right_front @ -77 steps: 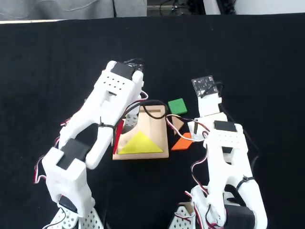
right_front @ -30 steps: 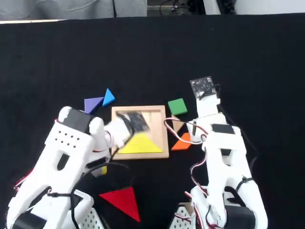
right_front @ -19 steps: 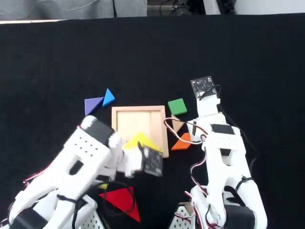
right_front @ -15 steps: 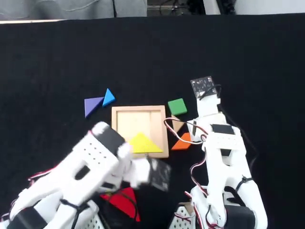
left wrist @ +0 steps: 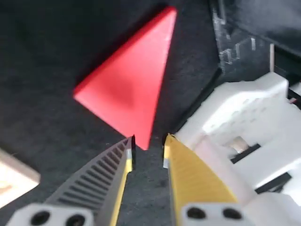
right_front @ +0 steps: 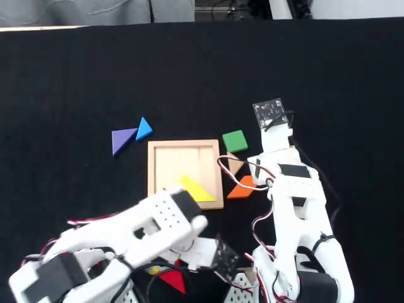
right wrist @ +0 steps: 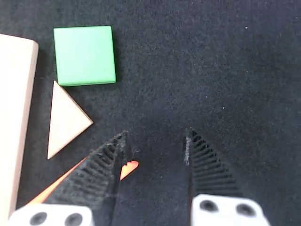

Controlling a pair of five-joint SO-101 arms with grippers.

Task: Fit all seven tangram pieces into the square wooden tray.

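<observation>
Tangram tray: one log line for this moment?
tray: yellow triangle inside | left hand: open at corner of red triangle | right hand: open, empty

High view: fixed overhead and far off, looking steeply down on the black worktop (right_front: 315,63), its far edge at the top of the frame.
Left wrist view: behind the left claw (left wrist: 148,140), close over the red triangle (left wrist: 127,94) (the nearest of the three).
Right wrist view: behind the right claw (right wrist: 155,136), close above the green square (right wrist: 84,55).
Shared: the high view takes in both those pieces.

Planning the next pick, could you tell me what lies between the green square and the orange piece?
A pale wooden triangle, plain in the right wrist view.
</observation>
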